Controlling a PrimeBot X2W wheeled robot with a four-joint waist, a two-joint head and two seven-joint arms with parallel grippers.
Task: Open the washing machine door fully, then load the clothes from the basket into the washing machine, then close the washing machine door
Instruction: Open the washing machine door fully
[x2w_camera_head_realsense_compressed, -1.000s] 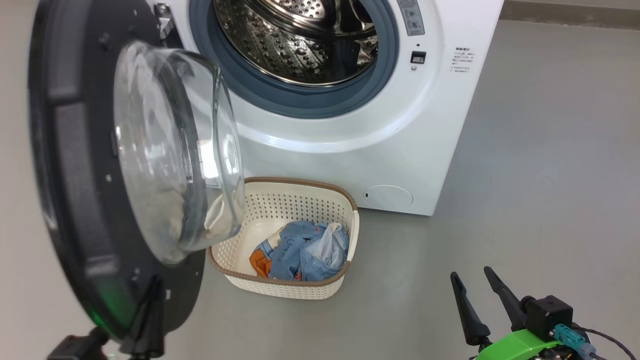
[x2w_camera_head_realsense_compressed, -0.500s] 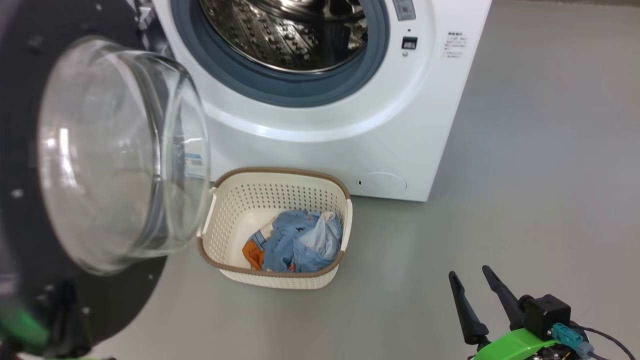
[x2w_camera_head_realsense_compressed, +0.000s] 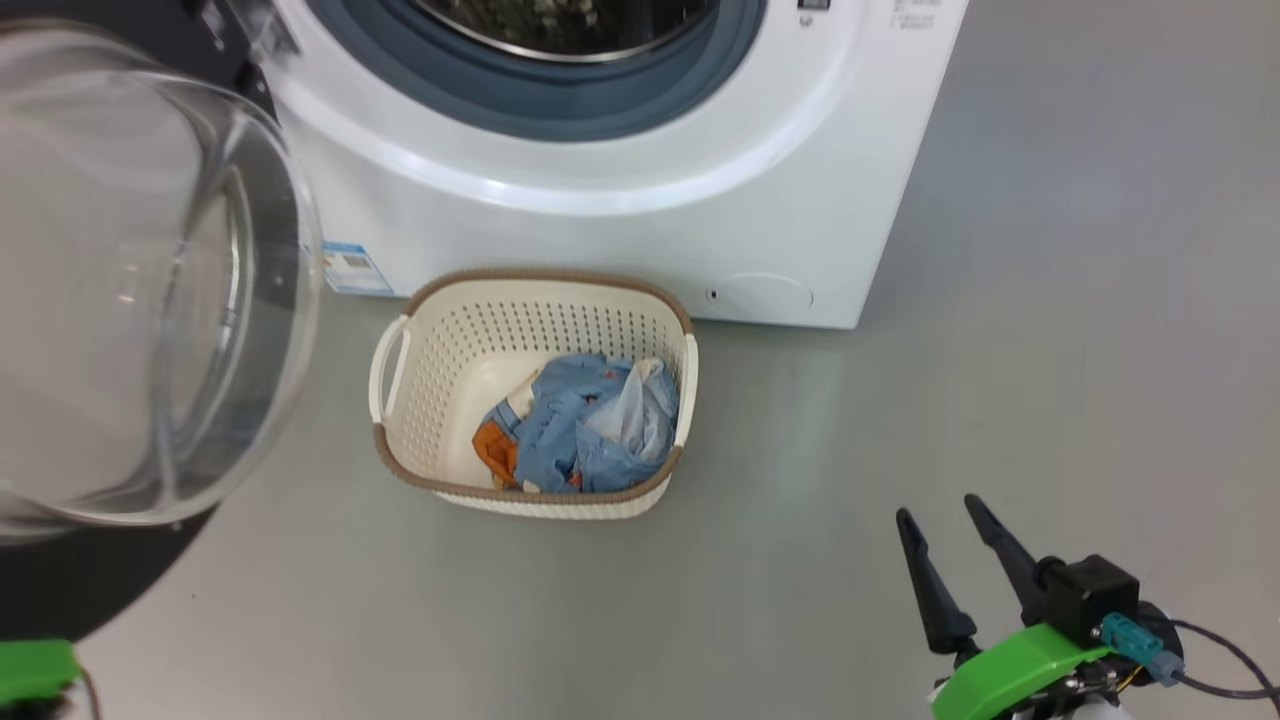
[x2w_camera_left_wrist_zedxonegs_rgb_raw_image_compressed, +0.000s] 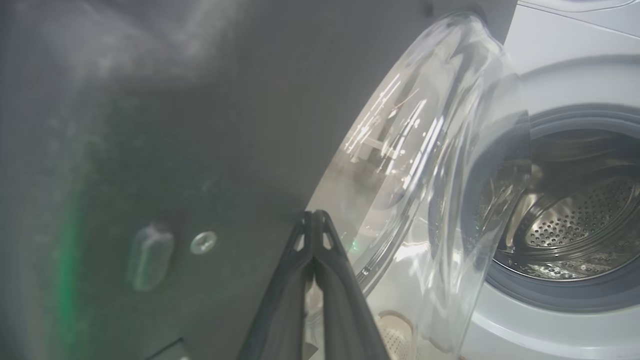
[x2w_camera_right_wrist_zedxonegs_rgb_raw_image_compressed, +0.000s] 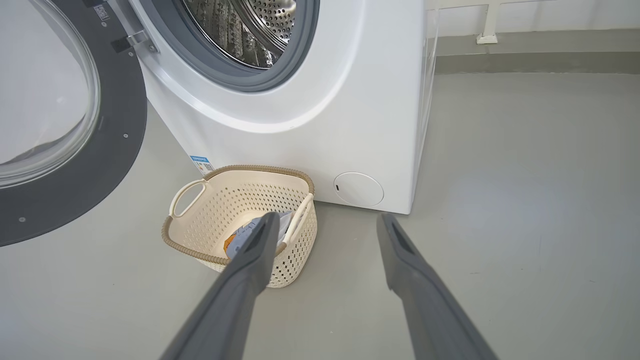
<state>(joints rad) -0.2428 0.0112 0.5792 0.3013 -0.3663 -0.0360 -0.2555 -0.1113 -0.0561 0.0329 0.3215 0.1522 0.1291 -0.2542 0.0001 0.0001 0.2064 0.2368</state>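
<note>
White all over the washing machine (x2w_camera_head_realsense_compressed: 640, 230); blue-grey around its rubber ring (x2w_camera_head_realsense_compressed: 560, 110); bare steel, dotted with small holes, inside the drum (x2w_camera_right_wrist_zedxonegs_rgb_raw_image_compressed: 260, 25). Glossy black on the rim of the washing machine door (x2w_camera_right_wrist_zedxonegs_rgb_raw_image_compressed: 107, 150), clear glass at its centre. Blue and white on the small label (x2w_camera_head_realsense_compressed: 345, 268). Cream for the basket (x2w_camera_head_realsense_compressed: 520, 330), rows of round perforations along its sides, brown woven look at its rim. Light blue, orange, cream and white among the clothes (x2w_camera_head_realsense_compressed: 575, 435). Plain grey across the floor (x2w_camera_head_realsense_compressed: 1000, 350). Black on the jaws of the right gripper (x2w_camera_head_realsense_compressed: 938, 508), bright green behind them, teal on a plug (x2w_camera_head_realsense_compressed: 1130, 640).
</note>
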